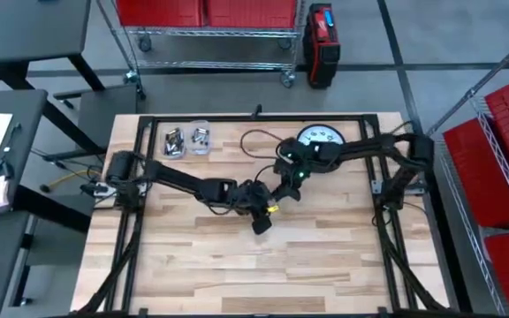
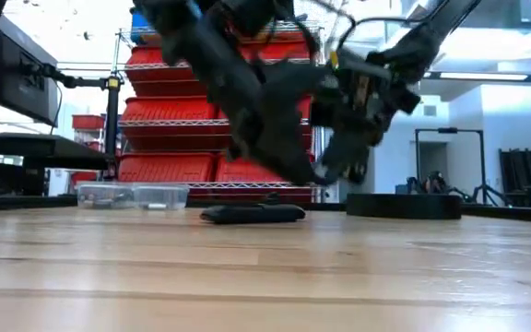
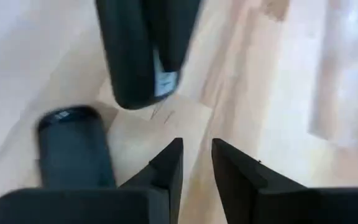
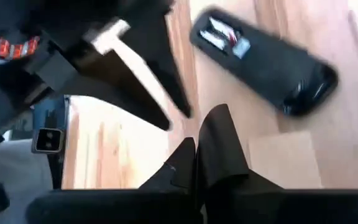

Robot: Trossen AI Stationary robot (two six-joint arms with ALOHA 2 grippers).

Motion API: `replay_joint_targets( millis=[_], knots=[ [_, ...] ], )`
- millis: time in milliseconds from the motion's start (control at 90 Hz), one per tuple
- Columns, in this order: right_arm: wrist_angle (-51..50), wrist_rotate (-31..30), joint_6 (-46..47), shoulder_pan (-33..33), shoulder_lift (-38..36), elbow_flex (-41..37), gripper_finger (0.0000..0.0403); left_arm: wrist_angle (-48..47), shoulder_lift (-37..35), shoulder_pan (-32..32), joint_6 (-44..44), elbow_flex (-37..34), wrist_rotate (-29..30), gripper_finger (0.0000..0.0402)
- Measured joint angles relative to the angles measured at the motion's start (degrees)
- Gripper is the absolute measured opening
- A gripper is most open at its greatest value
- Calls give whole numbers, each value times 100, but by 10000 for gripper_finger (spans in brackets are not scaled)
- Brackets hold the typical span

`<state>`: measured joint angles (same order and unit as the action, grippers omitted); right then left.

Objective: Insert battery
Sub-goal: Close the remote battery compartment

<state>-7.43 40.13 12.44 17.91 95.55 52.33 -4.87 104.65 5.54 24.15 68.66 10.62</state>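
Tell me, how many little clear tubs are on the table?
2. Both sit side by side near the table's far edge, left of the round gauge: the left tub and the right tub.

- The black remote (image 1: 262, 222) lies flat mid-table, with bare wood open on its near side and to either side
- Both grippers, the left gripper (image 1: 263, 207) and right gripper (image 1: 283, 191), crowd the space just behind the remote
- Farther behind the remote stand two clear trays (image 1: 188, 140), a round gauge (image 1: 321, 137) and a loose cable (image 1: 259, 141)
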Motion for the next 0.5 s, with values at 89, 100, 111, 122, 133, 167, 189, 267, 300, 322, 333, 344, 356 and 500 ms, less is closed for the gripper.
replay_joint_targets(
  millis=[89, 100, 111, 122, 133, 167, 189, 267, 300, 322, 333, 344, 356, 500],
  knots=[
    [28, -52, 143, 109, -347, 136, 2, -668, -450, -10, -311, 229, 294, 65],
    [32, -63, 160, 125, -392, 154, 2, -736, -500, -14, -359, 254, 332, 65],
    [33, -74, 184, 139, -437, 169, 2, -800, -549, -22, -411, 282, 376, 65],
    [27, -82, 202, 152, -476, 182, 2, -859, -599, -31, -468, 312, 426, 65],
    [24, -86, 219, 166, -514, 197, 2, -885, -659, -36, -530, 335, 468, 65],
    [31, -88, 257, 211, -622, 260, 2, -931, -849, -46, -705, 400, 587, 65],
    [34, -100, 281, 248, -692, 306, 2, -941, -967, -51, -824, 436, 648, 65],
    [-4, -170, 436, 336, -905, 452, 1, -941, -1316, -103, -1170, 527, 785, 65],
    [-3, -174, 519, 365, -993, 535, 1, -874, -1436, -147, -1277, 573, 834, 65],
    [-2, -172, 560, 380, -1050, 587, 1, -841, -1513, -181, -1313, 596, 874, 65],
    [2, -173, 583, 396, -1075, 615, 1, -836, -1549, -200, -1323, 603, 886, 65],
    [11, -173, 608, 408, -1101, 641, 1, -839, -1583, -224, -1329, 611, 895, 66],
    [26, -172, 635, 413, -1128, 665, 1, -847, -1615, -252, -1334, 619, 903, 66],
    [1, -374, 913, 502, -1349, 888, 1, -889, -1935, -698, -1363, 769, 856, 82]
  ],
)
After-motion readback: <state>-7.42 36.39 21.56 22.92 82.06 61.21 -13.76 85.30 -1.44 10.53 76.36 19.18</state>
